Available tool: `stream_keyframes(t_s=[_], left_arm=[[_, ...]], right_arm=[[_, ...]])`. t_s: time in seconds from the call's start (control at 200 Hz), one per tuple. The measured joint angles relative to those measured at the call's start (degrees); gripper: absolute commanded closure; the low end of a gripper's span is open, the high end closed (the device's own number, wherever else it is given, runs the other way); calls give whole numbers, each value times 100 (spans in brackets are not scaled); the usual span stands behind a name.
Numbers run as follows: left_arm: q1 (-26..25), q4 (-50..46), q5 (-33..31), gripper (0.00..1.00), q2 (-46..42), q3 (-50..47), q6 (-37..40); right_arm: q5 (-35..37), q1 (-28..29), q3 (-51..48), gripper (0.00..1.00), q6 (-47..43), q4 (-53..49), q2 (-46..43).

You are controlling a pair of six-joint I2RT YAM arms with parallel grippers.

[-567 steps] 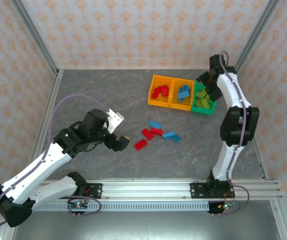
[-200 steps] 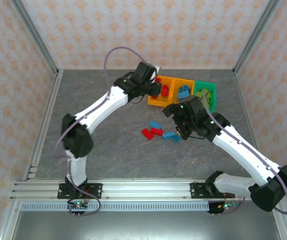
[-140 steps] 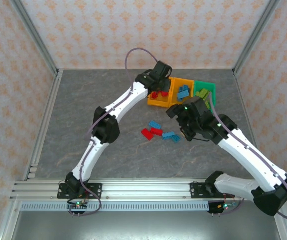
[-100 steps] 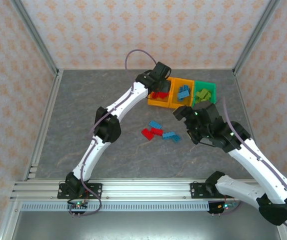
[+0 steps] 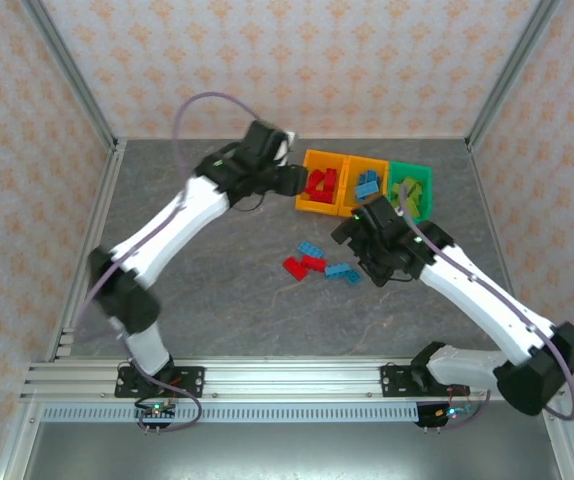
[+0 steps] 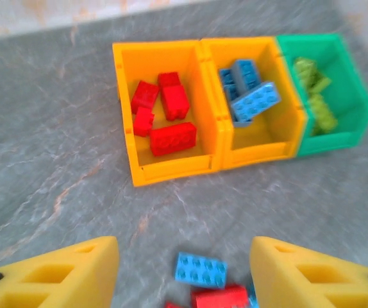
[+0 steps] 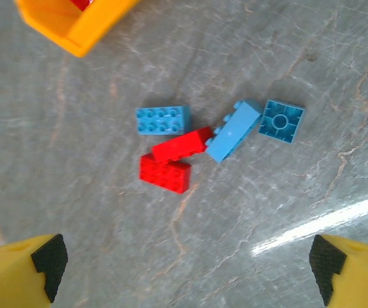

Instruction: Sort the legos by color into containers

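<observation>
Three joined bins stand at the back: a left orange bin [image 5: 303,183] [image 6: 124,96] holding red legos [image 6: 165,119], a middle orange bin [image 5: 351,190] [image 6: 215,96] holding blue legos [image 6: 251,96], and a green bin [image 5: 419,175] [image 6: 357,96] holding yellow-green legos [image 6: 317,96]. On the table lie two red legos [image 7: 165,173] [image 7: 182,144] and three blue ones [image 7: 163,119] [image 7: 233,130] [image 7: 281,120], one of them upside down. My left gripper [image 5: 288,181] [image 6: 184,276] hangs open and empty just left of the bins. My right gripper [image 5: 374,264] [image 7: 190,276] is open and empty, above the loose legos.
The loose legos form one cluster [image 5: 319,264] in the middle of the grey table, in front of the bins. A corner of the left orange bin [image 7: 75,29] shows at the top of the right wrist view. Metal frame posts and patterned walls enclose the table.
The left gripper has pulled back leftward from over the left orange bin. The right gripper has shifted toward the loose cluster. The red lego that lay nearest the front earlier is gone from the table.
</observation>
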Motion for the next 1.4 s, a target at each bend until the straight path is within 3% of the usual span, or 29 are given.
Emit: stream_keyframes(t_s=[0.21,0.4,0.576,0.806,0.951,1.156,1.296,1.396], left_arm=[[-9,409,398,31,-2636,-2194,612],[-17,168,649,21,-3923,-3884,1099],[-17,-208,726,18,-4725,-4301,1351],[-17,-260,726,16,-4946,-4332,1456],[-17,-260,726,16,-4776,-4339,1502],[-17,-256,730,15,-4651,-4341,1521],[-17,-234,774,15,-4625,-4389,1517],[-17,-234,839,15,-4542,-4391,1517]], right_arm=[[-256,0,-293,5,684,505,1215],[-586,0,-398,16,1539,1156,2238],[-629,-2,-520,26,2234,1847,2752],[-586,-2,-627,32,2743,2509,2793],[-505,-31,-752,13,2820,2750,2761],[-413,-39,-863,3,2640,2468,2291],[-297,-57,-1244,8,2721,2509,1707],[-304,-90,-1521,16,2833,2651,1770]])
